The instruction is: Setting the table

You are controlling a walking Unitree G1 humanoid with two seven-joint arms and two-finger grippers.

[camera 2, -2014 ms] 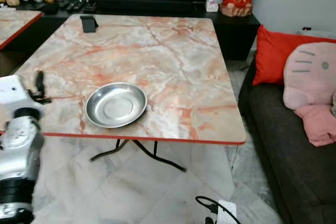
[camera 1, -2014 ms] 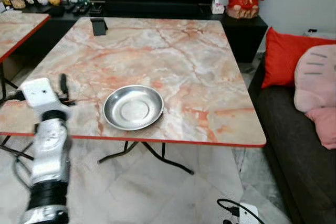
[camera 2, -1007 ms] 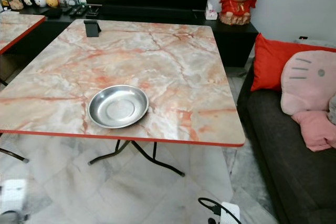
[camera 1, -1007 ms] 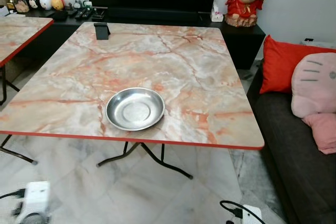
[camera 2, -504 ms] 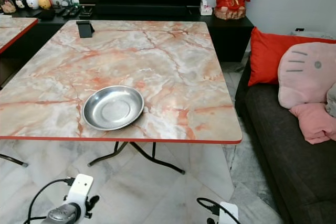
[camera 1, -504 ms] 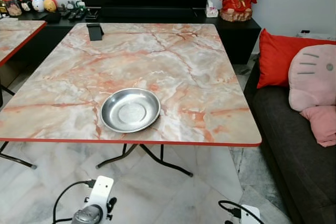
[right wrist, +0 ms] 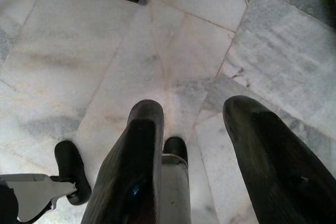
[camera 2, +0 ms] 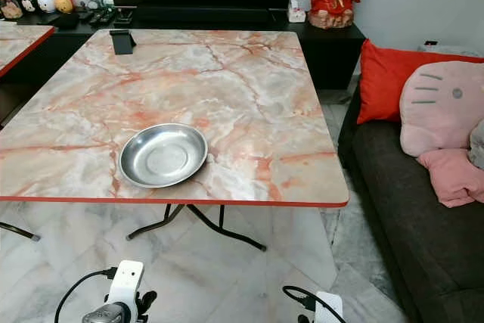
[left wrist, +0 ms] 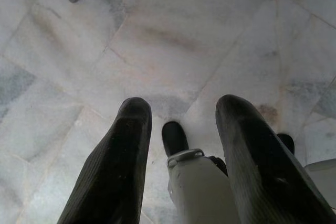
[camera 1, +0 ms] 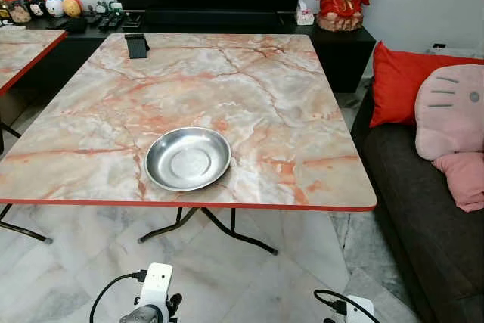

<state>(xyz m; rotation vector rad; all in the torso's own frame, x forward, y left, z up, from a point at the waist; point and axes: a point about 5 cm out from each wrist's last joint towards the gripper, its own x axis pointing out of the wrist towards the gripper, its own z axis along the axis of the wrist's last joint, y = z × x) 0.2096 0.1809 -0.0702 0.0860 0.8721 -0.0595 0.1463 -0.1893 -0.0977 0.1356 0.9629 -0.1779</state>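
Observation:
A round steel bowl (camera 1: 187, 159) sits empty near the front edge of the marble-topped table (camera 1: 249, 81), a little left of its middle. My left arm hangs low in front of the table, its white wrist (camera 1: 155, 296) below the table's front edge. In the left wrist view, the left gripper (left wrist: 184, 109) is open over the pale floor tiles, with nothing held. The right gripper (right wrist: 195, 109) is also open above the floor, also with nothing held.
A small black stand (camera 1: 137, 45) sits at the table's far left corner. A dark sofa (camera 1: 423, 194) with a red cushion (camera 1: 401, 85) and a pink plush (camera 1: 450, 115) lines the right side. A second marble table (camera 1: 23, 43) stands at the left. Black folding legs (camera 1: 227, 228) run under the table.
My left arm has dropped from the table's left front edge to hang low before the table. The bowl has stayed in place. The camera has shifted a little.

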